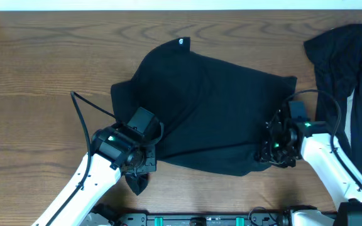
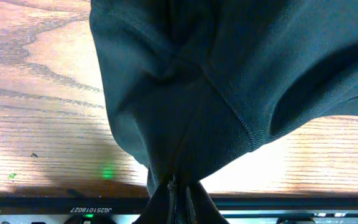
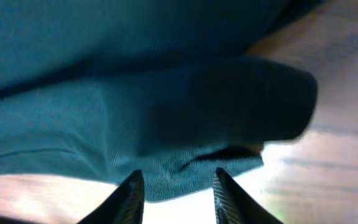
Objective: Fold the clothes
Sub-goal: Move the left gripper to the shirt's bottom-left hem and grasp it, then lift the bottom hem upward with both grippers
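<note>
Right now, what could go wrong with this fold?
The left gripper pinches a bunched corner of the clothes; pulling may drag the whole garment, not fold it. The right gripper is open at the fabric's edge, so that side lies free and may wrinkle or slide.

Overhead looks straight down; both wrist views hug the clothes (image 1: 212, 107).

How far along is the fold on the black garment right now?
Done: little; the black garment lies rumpled on the table, no neat fold visible. In hand: the left pincer is shut on its near-left corner; the right pincer stands open at its right edge, gripping nothing. Left: the folding itself, perhaps also the second dark garment at far right.
</note>
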### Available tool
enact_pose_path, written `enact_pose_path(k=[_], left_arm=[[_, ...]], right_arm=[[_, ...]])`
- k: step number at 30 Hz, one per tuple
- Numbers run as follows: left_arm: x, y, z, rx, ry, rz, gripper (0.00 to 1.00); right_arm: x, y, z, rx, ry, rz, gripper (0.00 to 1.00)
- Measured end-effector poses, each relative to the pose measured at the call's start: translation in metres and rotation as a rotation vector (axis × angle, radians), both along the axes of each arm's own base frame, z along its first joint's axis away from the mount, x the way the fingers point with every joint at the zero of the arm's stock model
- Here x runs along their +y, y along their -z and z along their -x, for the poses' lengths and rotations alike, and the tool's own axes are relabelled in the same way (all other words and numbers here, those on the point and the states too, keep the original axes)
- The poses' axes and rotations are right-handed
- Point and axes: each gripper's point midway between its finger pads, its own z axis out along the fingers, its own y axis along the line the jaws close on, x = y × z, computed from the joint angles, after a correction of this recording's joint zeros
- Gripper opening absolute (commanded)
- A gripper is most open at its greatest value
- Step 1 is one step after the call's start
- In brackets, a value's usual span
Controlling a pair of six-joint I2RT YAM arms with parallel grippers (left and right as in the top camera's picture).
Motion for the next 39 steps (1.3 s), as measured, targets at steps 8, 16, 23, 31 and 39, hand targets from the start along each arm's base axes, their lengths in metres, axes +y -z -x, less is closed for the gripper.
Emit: enact_pose_path(k=[8, 16, 23, 31, 39], left_arm=[[0.0, 0.0, 0.0, -0.002, 0.0, 0.001, 0.06], [0.0, 0.0, -0.001, -0.002, 0.0, 0.001, 0.06], [0.0, 0.0, 0.0, -0.002, 0.0, 0.001, 0.06], [0.0, 0.0, 0.0, -0.001, 0.001, 0.001, 0.06], [0.0, 0.0, 0.0, -0.001, 0.016, -0.001, 0.06]], right_arm=[[0.001, 0.017, 0.001, -0.032, 0.001, -0.01, 0.38], [0.003, 0.023, 0.0, -0.052, 0.0, -0.02, 0.44], [0.013, 0.024, -0.004, -0.085, -0.015, -0.061, 0.02], [0.014, 0.022, 0.006, -0.035, -0.014, -0.069, 0.01], [0.016, -0.024, -0.013, -0.077, -0.024, -0.077, 0.01]])
